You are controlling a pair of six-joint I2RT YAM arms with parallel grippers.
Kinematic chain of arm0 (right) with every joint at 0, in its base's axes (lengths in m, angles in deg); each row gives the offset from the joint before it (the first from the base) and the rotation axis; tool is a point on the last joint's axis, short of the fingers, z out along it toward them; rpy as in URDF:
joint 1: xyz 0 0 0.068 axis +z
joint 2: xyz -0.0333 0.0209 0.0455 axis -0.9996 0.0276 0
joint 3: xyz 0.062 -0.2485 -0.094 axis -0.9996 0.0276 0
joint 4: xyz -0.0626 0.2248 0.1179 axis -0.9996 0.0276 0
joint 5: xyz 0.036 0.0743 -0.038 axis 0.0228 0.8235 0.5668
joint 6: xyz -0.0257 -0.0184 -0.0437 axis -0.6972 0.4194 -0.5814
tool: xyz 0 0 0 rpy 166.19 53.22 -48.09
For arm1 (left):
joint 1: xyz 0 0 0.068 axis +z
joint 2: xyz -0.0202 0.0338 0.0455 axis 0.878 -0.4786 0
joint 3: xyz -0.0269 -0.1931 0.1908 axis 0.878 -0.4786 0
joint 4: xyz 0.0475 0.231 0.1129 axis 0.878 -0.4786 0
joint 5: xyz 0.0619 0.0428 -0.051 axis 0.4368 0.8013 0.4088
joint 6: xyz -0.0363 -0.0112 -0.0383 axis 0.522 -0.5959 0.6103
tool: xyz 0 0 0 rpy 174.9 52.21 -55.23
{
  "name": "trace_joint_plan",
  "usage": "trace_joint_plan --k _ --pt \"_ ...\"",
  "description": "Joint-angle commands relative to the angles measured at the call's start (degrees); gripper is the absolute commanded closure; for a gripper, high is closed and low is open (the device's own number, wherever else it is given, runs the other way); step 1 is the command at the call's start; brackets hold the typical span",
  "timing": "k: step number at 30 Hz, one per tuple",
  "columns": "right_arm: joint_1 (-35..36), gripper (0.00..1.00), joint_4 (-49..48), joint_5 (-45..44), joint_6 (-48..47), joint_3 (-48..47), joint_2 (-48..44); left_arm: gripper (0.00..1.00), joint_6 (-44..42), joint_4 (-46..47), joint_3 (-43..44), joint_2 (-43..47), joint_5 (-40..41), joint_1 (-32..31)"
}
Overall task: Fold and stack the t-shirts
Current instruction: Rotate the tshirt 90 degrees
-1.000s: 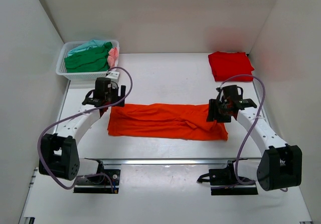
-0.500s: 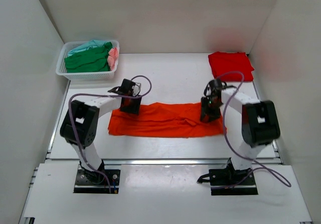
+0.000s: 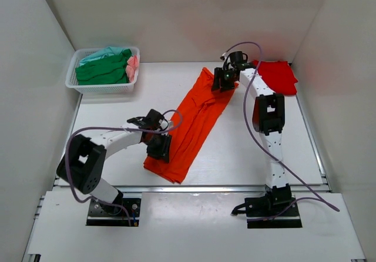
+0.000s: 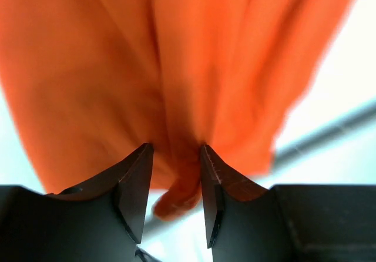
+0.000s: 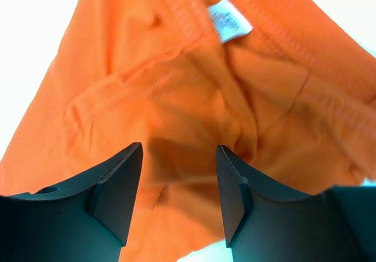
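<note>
A bright orange t-shirt (image 3: pixel 197 118) stretches diagonally across the white table (image 3: pixel 117 103), strung between the two sets of jaws. A white mesh basket (image 3: pixel 73 86), well beyond the left jaws, holds green (image 3: pixel 103 71), teal (image 3: pixel 97 54) and pink (image 3: pixel 133 65) tees. A folded red t-shirt (image 3: pixel 279 77) lies just right of the right jaws. The left gripper (image 4: pixel 175 162) stands partly open around a bunched fold of orange cloth. The right gripper (image 5: pixel 178 174) stands partly spread over the collar end, cloth gathered in the gap; whether it grips cannot be told. A white label (image 5: pixel 229 20) lies ahead of those jaws.
</note>
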Motion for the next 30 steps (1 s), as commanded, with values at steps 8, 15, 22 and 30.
trace_joint_plan --k 8,15,22,30 --pt "5.1 0.42 -2.5 -3.5 -3.8 8.3 -24.5 0.48 -1.1 -3.9 21.2 0.9 -15.7 7.9" --pt "19.5 1.00 -19.6 -7.8 6.9 56.7 -52.3 0.54 -2.5 -3.9 47.5 -21.5 -13.0 13.4" --pt "31.5 1.00 -36.7 -3.4 16.7 75.3 -55.0 0.62 -5.7 -11.9 83.2 -49.1 -16.4 11.3" --pt "38.6 1.00 -35.3 1.5 19.7 76.2 -43.9 0.61 -2.4 -6.9 86.9 -60.6 -17.2 8.6"
